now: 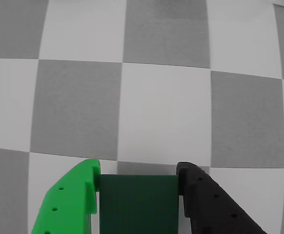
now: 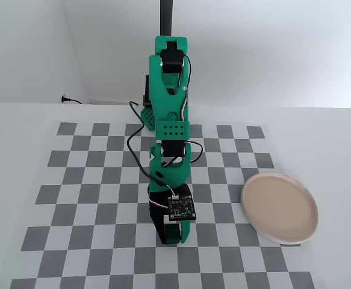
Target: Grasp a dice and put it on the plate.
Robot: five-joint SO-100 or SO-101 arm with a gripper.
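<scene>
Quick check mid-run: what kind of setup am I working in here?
Likely a tabletop robot test bench, not a home kitchen: a grey-and-white checkerboard mat on a white table, bare white walls, one plate, and the pincer shut on the dice.

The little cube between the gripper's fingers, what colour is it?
Dark green, plain faces with no dots. The small dark green cube shows best in the wrist view.

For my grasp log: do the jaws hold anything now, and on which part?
Yes. The gripper holds the dark green dice, with one jaw on each of two opposite side faces, as the wrist view shows.
</scene>
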